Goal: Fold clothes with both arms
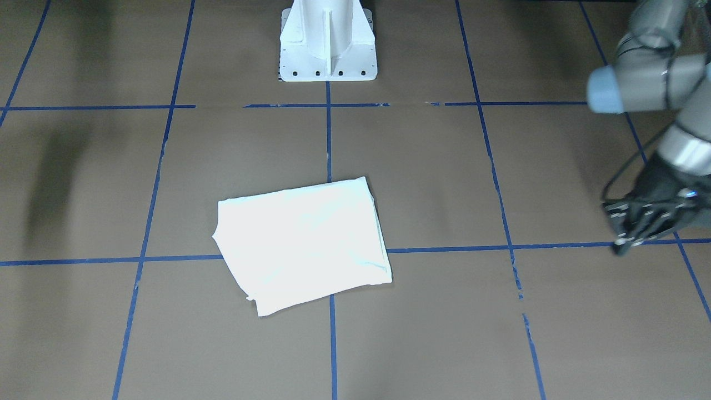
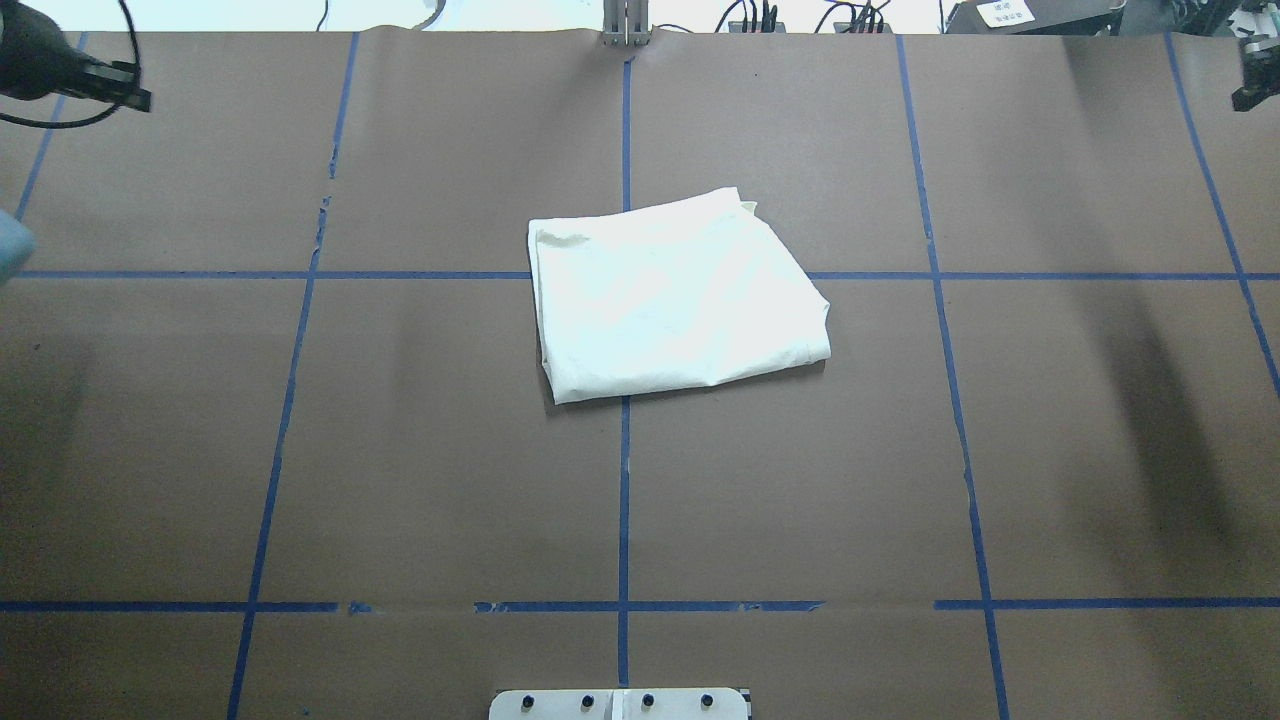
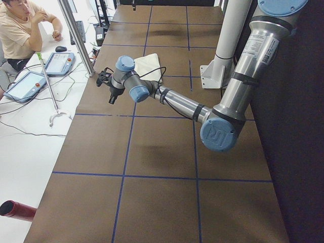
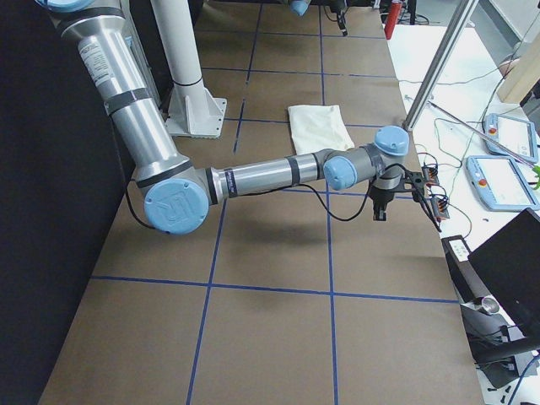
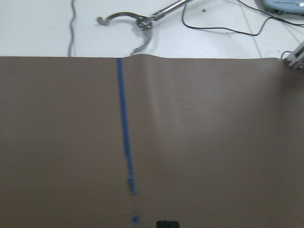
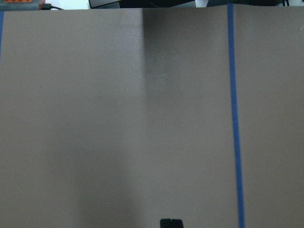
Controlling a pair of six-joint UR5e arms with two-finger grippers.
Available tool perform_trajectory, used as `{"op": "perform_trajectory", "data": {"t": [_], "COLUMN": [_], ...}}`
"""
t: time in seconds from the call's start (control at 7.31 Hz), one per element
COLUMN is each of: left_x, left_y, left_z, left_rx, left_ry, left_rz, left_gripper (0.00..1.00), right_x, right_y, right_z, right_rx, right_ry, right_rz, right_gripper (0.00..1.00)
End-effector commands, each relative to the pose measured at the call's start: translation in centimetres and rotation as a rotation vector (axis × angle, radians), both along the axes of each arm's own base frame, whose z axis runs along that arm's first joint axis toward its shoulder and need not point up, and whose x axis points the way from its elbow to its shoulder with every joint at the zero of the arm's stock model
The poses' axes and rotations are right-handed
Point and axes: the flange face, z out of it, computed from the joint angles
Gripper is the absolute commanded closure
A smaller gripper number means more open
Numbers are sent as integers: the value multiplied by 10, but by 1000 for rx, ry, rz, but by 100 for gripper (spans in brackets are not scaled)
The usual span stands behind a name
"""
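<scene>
While the folded cream shirt (image 2: pixel 675 295) lay plain side up at the middle of the brown table (image 2: pixel 400 450), across a blue tape crossing (image 2: pixel 624 500), the left gripper (image 1: pixel 622 244) and right gripper (image 4: pixel 379 211) hung well apart from it, fingertips pressed together, holding nothing.

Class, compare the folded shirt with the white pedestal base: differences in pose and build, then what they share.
The shirt lies flat, skewed to the blue tape lines; the pedestal base stands upright, square to them. The shirt shows layered cloth edges; the base shows bolt holes. Both are whitish and sit on the middle tape line.
</scene>
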Motion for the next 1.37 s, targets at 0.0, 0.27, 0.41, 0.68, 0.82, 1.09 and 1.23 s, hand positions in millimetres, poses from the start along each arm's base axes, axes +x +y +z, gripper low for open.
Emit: {"op": "perform_trajectory", "data": {"t": [0.0,0.27,0.41,0.68,0.82,1.09,1.23], "left_x": [-130,-172,-174,-174,-172,-171,-171], "left_y": [3,50,79,100,99,98,100], "left_z": [42,125,165,189,190,192,198], "left_rx": [-72,-302,-342,-356,-363,-367,-380], "left_ry": [-144,-55,-64,-60,-53,-50,-49], "left_rz": [84,178,223,266,262,266,266], "left_gripper": [81,0,0,0,0,0,0], "right_x": [68,57,46,37,35,32,31], "right_y": [37,78,85,87,88,87,86], "right_z": [34,55,66,67,68,67,66], "right_rx": [7,-21,-40,-64,-66,-66,-62], "right_ry": [-49,-36,-33,-38,-45,-47,-50], "right_rz": [-25,-43,-64,-81,-84,-89,-89], "right_gripper": [98,0,0,0,0,0,0]}}
